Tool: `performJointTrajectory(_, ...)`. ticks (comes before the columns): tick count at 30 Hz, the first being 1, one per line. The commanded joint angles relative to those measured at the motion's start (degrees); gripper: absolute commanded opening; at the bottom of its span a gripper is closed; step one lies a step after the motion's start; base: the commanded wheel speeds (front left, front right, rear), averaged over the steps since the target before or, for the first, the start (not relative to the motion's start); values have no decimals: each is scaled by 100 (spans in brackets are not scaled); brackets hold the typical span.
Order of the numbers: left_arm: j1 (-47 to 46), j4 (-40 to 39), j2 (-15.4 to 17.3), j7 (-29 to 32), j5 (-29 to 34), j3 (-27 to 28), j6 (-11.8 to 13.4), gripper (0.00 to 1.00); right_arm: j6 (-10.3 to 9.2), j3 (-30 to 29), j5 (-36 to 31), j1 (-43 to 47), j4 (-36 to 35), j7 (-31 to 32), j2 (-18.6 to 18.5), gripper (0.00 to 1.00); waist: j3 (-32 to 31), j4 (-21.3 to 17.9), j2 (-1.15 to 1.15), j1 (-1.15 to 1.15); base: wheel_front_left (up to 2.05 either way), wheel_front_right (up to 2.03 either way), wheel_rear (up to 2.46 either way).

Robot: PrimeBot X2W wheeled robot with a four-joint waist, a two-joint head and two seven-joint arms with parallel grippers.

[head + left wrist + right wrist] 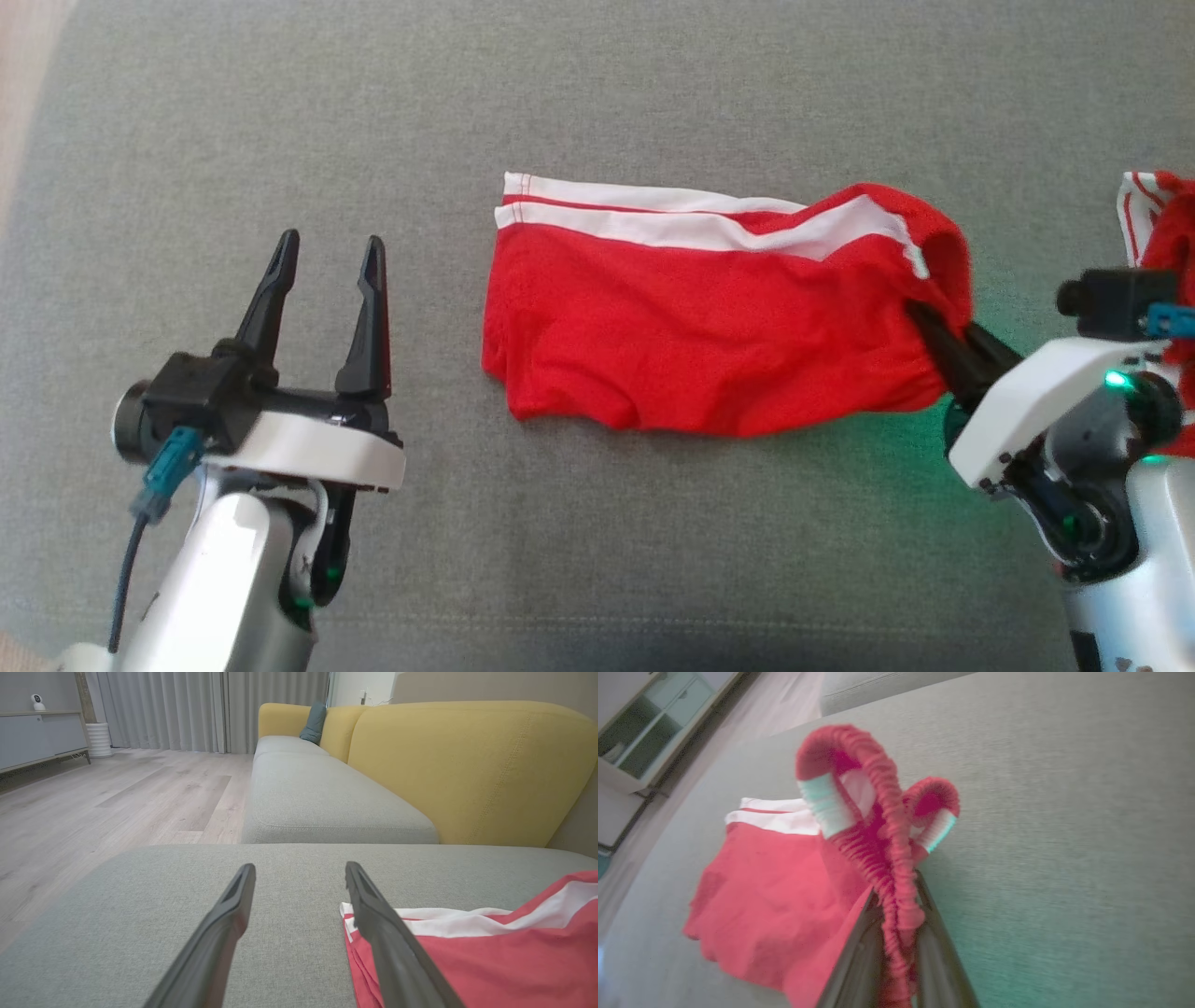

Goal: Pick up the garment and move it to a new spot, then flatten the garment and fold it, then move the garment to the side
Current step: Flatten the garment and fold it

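Jaws of the right gripper (pixel 926 325) are pressed together on the gathered elastic waistband (pixel 885 798) of the red garment (pixel 691 327), pinching a bunched ridge of it at the garment's right end. The jaws of the left gripper (pixel 331 245) stand spread and hold nothing, hovering over the grey cushion (pixel 653 541) well to the left of the cloth. The garment, red with white stripes along its far edge, lies mostly flat across the middle of the cushion. Only its right end is raised and curled over at the pinch.

Several things could go wrong, as I judge it. The hold takes in just a narrow fold of stretchy band, so a quick pull may stretch it and let it slide out of the jaws. With one end held and the left end free, a lift or drag will likely let the loose part trail, crumple and lose its flatness. A second red-and-white cloth (pixel 1153 210) sits at the far right, close beside the right arm. A sweep that way could catch it or drag it along. Bringing the left jaws in low could also plough the near left corner into wrinkles.
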Motion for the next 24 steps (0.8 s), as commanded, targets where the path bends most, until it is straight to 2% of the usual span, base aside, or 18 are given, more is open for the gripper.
performJointTrajectory(1,-53,-146,72,-34,58,204,-24,100,-5,150,240,-94,-369,219,-33,0,-31,12,0,0,0,0,0)
performJointTrajectory(7,-56,-118,20,-35,64,157,-49,100,-5,257,1331,-332,-897,1058,421,0,-72,122,0,0,0,0,0)
performJointTrajectory(11,-71,-81,-42,-35,57,132,-84,100,-5,513,1908,-638,-566,1202,792,0,-61,298,0,0,0,0,0)
performJointTrajectory(16,-98,-33,-124,-35,53,111,-127,100,-5,1078,2144,-995,315,672,901,0,-11,513,0,0,0,0,0)
performJointTrajectory(24,-120,5,-211,-35,93,156,-189,100,-5,2289,2719,-1674,1625,-757,907,0,63,718,0,0,0,0,0)
